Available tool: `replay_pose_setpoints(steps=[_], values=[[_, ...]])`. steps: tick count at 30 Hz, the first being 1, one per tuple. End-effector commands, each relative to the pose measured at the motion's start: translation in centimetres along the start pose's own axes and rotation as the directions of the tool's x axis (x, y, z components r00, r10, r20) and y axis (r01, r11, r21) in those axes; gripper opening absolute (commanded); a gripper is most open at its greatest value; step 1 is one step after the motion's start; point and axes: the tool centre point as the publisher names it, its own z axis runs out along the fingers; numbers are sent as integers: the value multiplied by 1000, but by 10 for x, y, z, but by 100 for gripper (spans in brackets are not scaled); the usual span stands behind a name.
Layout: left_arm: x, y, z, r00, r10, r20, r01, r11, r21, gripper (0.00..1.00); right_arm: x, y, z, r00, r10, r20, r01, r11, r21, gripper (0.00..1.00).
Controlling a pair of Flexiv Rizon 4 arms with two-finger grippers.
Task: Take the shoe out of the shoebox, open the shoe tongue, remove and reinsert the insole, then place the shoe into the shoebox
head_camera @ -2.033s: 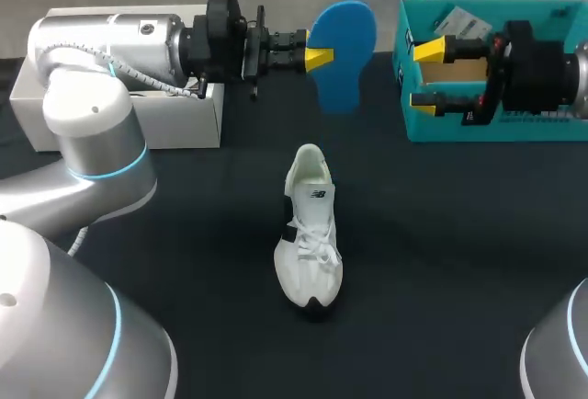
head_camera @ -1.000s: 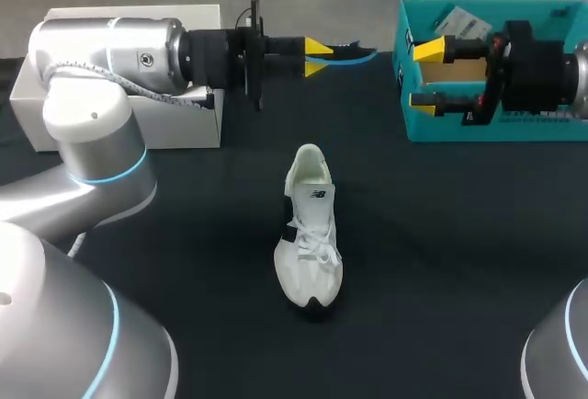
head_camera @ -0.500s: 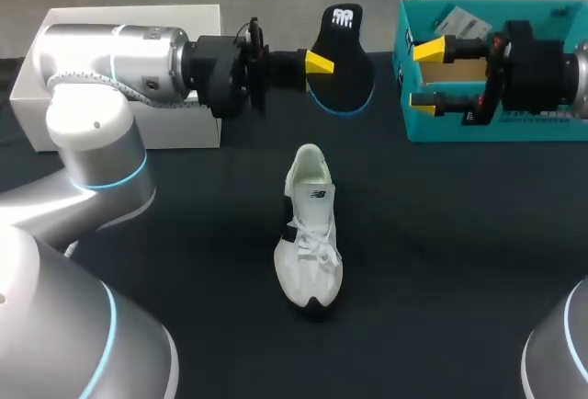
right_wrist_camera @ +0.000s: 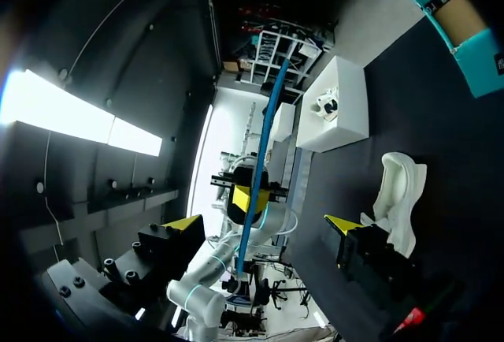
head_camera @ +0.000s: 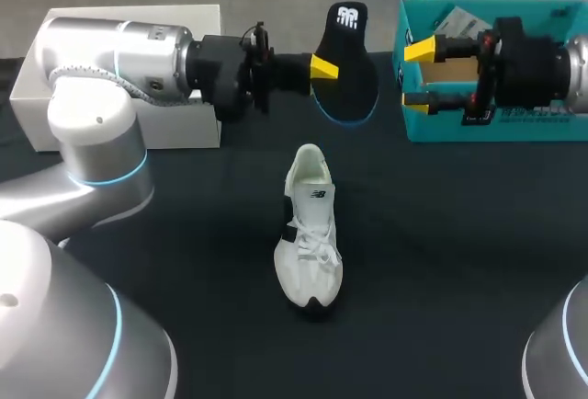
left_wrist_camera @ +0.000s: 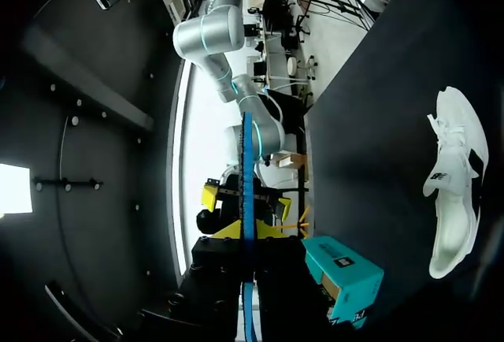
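Shoe (head_camera: 309, 233), white: table's middle, upright on its sole, toe toward the near edge.
Left hand (head_camera: 322, 66): held level over the far middle, clamped on the insole (head_camera: 347, 77), black face showing.
Right hand (head_camera: 418, 75): level, fingers apart, empty, just before the shoebox (head_camera: 533, 128).
Shoebox, teal: far right corner, paper slip (head_camera: 457, 22) inside.
White box (head_camera: 179, 123): far left.

There was one white shoe (head_camera: 310, 233) on the table, and one dark insole (head_camera: 344, 68). The boxes numbered two: one teal shoebox (head_camera: 514, 128) at the far right and one white box (head_camera: 184, 123) at the far left. Two robot arms stood over the table, the left arm (head_camera: 119, 45) and the right arm (head_camera: 551, 66), with two grippers between them, the left gripper (head_camera: 323, 66) and the right gripper (head_camera: 418, 75).
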Motion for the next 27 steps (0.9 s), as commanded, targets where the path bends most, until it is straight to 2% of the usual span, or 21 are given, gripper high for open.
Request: replay_pose_setpoints(steps=[1, 8, 9, 12, 13, 18, 27], values=[[2, 4, 9, 1000, 6, -12, -6, 1000, 5, 0, -2, 9, 12, 1000, 2, 2, -2, 1000, 12, 100], [8, 6, 21, 1000, 4, -23, -3, 1000, 20, 0, 0, 13, 23, 1000, -2, -4, 2, 1000, 26, 100], [9, 7, 23, 1000, 3, -23, -3, 1000, 21, 0, 0, 13, 23, 1000, -1, -5, 2, 1000, 26, 95], [10, 8, 26, 1000, 5, -22, -4, 1000, 22, 0, 0, 13, 25, 1000, -2, -10, 2, 1000, 24, 51], [10, 8, 28, 1000, 6, -20, -5, 1000, 23, 0, 0, 13, 26, 1000, -1, -11, 1, 1000, 25, 49], [10, 6, 32, 999, 35, -18, -34, 999, 28, 0, -1, 13, 29, 1000, 7, -14, -7, 999, 33, 42], [11, 8, 33, 999, 36, -5, -36, 999, 11, 0, -1, 12, 36, 1000, 15, -23, -14, 999, 50, 39]])
